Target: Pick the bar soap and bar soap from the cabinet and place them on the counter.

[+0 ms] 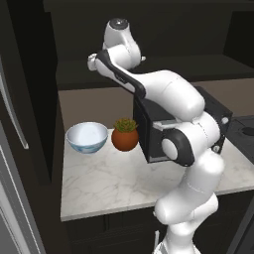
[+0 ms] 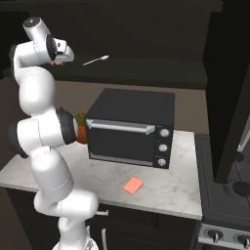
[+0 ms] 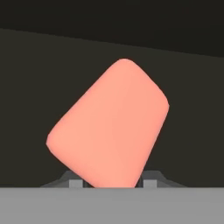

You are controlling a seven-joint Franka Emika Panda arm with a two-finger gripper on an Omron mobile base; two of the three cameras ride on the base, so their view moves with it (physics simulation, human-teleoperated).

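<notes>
A salmon-pink bar soap point(image 3: 109, 127) is sitting right at my lens, and my gripper point(image 3: 113, 183) is clenching it. I'm seeing a second bar soap point(image 2: 133, 185) lying on the marble counter point(image 2: 171, 190), at six o'clock of the toaster oven point(image 2: 132, 129).

I see one salmon-pink bar soap point(image 3: 109, 127) tilted, centre frame in the hand view; another bar soap point(image 2: 133, 185) lies flat on the marble counter point(image 2: 171, 188), lower centre.

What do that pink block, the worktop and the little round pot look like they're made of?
Pink block: looks like soap, matte and waxy, with soft rounded corners and no shine. Worktop: polished marble or an imitation, white with grey veins. Round pot: probably terracotta, reddish-brown and dull, with a small green plant in it.
</notes>
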